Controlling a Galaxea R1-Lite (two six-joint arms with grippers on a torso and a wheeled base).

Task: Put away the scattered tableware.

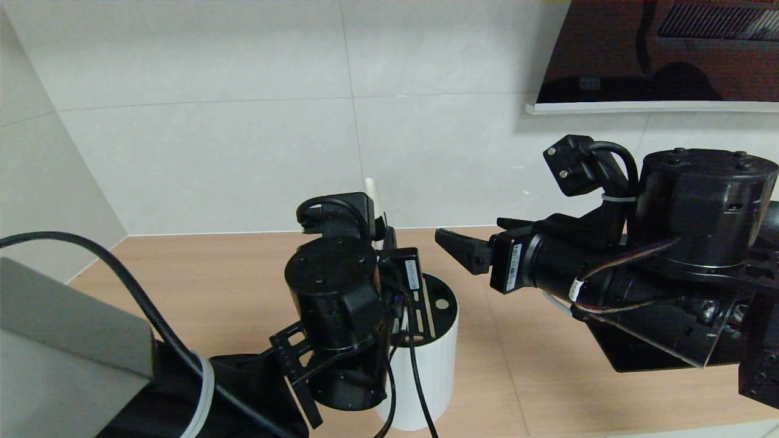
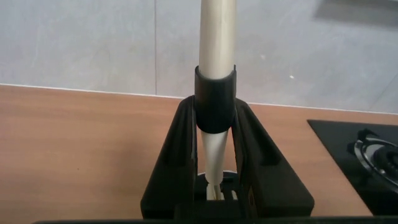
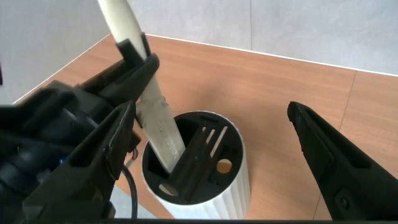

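One knife (image 3: 159, 129) clamped in left hand (image 2: 216, 148), blade partly inside white knife holder (image 3: 231, 186) beneath hand | right hand (image 1: 465, 246) fingers apart, beside | risk: tilted blade jams slot, topples holder

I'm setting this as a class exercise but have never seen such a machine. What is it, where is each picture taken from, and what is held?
It is a two-armed robot at a wooden counter. One picture looks down from its head; the other two come from cameras on its wrists. The left claw is shut on a cream-handled utensil, apparently a knife, tip down in a white holder with a black slotted top. The right claw hangs open beside it. A black cooktop lies to the right.
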